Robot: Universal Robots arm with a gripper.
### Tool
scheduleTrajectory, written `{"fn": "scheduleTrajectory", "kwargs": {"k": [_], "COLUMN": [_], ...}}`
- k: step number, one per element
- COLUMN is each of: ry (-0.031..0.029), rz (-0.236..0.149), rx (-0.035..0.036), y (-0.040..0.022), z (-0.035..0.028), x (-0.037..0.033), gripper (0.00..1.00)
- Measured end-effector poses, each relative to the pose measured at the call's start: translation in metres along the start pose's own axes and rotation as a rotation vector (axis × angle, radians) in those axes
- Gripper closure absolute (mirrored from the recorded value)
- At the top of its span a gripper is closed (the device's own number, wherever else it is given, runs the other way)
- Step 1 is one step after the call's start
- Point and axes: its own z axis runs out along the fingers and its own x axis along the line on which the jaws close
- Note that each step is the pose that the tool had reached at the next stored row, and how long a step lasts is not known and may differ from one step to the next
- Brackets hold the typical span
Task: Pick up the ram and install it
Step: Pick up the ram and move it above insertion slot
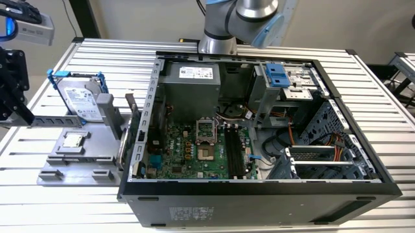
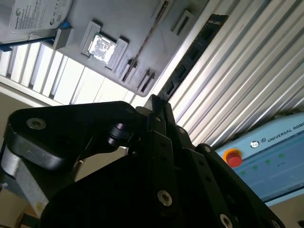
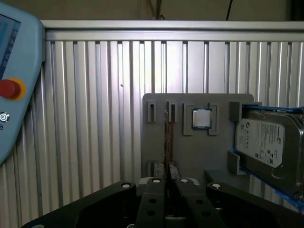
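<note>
One ram (image 1: 132, 116) stick stands on edge in a grey holder plate (image 1: 77, 165) on the exterior view's left, beside the open computer case (image 1: 259, 189). It appears edge-on as a thin strip in the first wrist view (image 3: 166, 137) and as a thin slanted line in the second wrist view (image 2: 148, 40). My black gripper (image 1: 19, 109) hangs at the far left of the exterior view, apart from the holder. Its fingers (image 3: 159, 190) hold another ram stick between them. The gripper tip (image 2: 154, 100) comes to a point.
On the holder plate lie a silver processor chip (image 1: 71, 141) (image 3: 201, 118) and a hard drive (image 1: 81, 99) (image 3: 268, 145) in a blue frame. Black motherboard slots (image 1: 233, 150) run inside the case. A teach pendant with a red button (image 3: 8, 89) (image 2: 232, 158) rests on the slatted table.
</note>
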Motion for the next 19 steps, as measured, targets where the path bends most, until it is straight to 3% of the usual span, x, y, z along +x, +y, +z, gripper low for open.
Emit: {"fn": "scheduleTrajectory", "kwargs": {"k": [10, 19], "ry": [0.0000, -0.0001], "rz": [0.000, 0.000], "rx": [-0.0001, 0.0001], "y": [0.0003, 0.0004], "z": [-0.0041, -0.0139], "x": [-0.0120, -0.0145], "gripper": [1.00, 1.00]}}
